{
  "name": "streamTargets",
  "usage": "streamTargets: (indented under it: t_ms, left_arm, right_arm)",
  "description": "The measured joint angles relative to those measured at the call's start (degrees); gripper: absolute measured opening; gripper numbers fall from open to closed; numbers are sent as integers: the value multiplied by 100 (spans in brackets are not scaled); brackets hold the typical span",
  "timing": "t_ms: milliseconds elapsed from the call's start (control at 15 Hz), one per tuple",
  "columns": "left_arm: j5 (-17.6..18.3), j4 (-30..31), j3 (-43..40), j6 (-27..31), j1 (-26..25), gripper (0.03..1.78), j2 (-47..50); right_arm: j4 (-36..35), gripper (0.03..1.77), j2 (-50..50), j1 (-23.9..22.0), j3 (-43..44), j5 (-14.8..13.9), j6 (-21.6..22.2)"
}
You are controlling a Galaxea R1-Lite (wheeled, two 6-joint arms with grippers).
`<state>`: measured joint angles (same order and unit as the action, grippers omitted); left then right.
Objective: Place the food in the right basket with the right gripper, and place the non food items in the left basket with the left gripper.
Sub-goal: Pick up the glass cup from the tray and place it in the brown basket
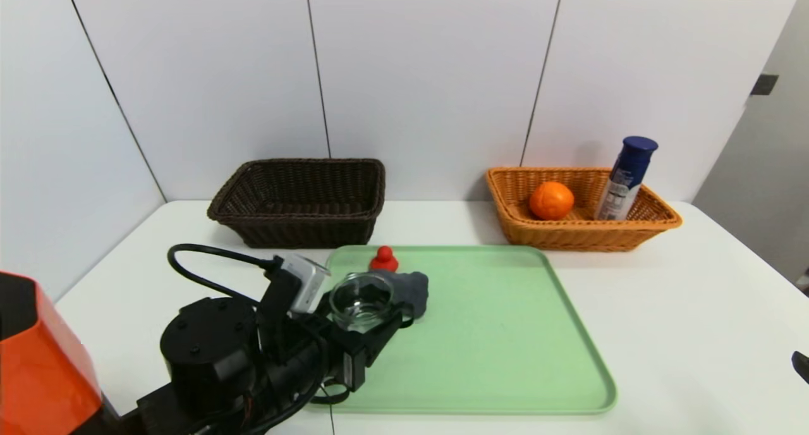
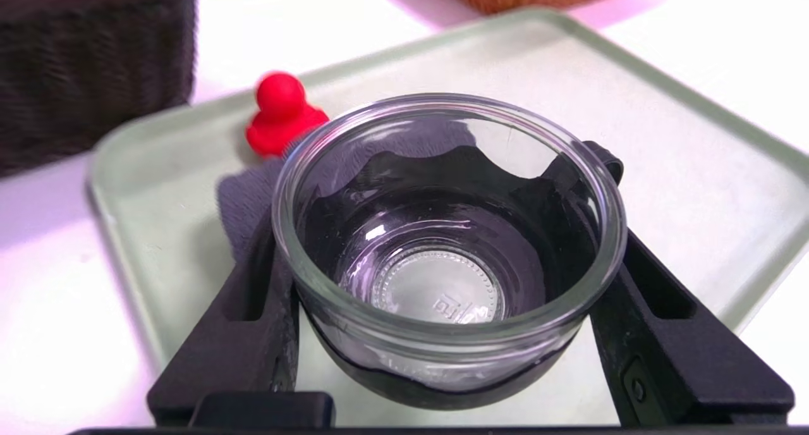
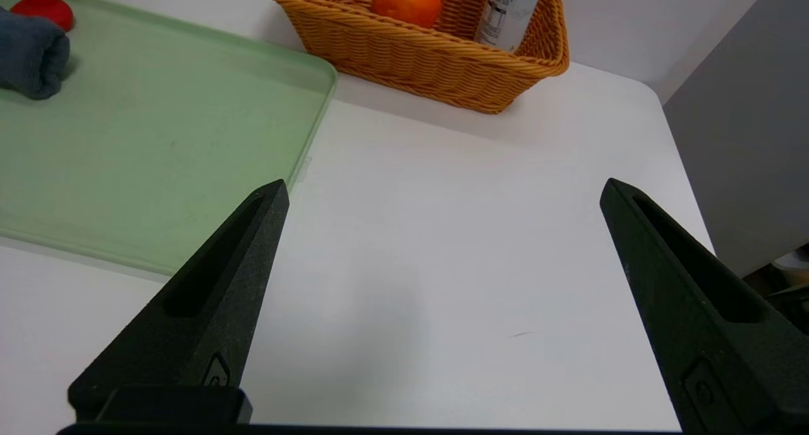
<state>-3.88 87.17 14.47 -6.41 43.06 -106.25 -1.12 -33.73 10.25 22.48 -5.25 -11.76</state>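
My left gripper [image 1: 373, 312] is shut on a clear glass bowl [image 1: 361, 301], holding it upright over the near-left part of the green tray [image 1: 505, 334]. In the left wrist view the black fingers [image 2: 638, 277] clamp the glass bowl [image 2: 442, 232] from both sides. Just beyond it on the tray lie a grey cloth [image 1: 414, 289] and a red toy duck [image 1: 383, 258]. The dark brown left basket [image 1: 297, 201] stands behind the tray. The orange right basket [image 1: 581, 217] holds an orange [image 1: 551, 200] and a blue-capped bottle [image 1: 626, 179]. My right gripper [image 3: 442, 191] hangs open over bare table, right of the tray.
The white table [image 1: 682, 308] ends at white wall panels behind both baskets. An orange part of the robot [image 1: 38, 359] fills the near-left corner. The right arm barely shows at the head view's right edge [image 1: 801, 365].
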Motion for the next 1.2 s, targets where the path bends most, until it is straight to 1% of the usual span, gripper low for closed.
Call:
streamTargets:
  t_ms: [267, 333, 533, 667, 733, 867, 1067, 1200]
  left_arm:
    - [-30, -2, -149, 24, -10, 125, 411]
    - [-28, 0, -146, 82, -78, 125, 490]
    - [71, -2, -85, 391, -522, 125, 619]
    - [105, -16, 55, 462, -725, 125, 708]
    - [110, -157, 190, 466, -811, 125, 785]
    - [113, -686, 589, 468, -983, 125, 948]
    - [215, -1720, 1454, 468, -1362, 125, 1174]
    - [421, -2516, 2004, 468, -1720, 125, 1254]
  right_arm:
    - [-2, 170, -17, 0, -32, 9, -6]
    - [-4, 170, -20, 0, -38, 11, -6]
    - [-6, 170, -20, 0, -60, 7, -11]
    - [-9, 170, -15, 0, -96, 16, -6]
    - [-15, 170, -15, 0, -104, 16, -9]
    - [-28, 170, -13, 0, -110, 18, -9]
    - [-26, 170, -6, 0, -115, 11, -9]
    - [-37, 170, -4, 0, -107, 66, -5]
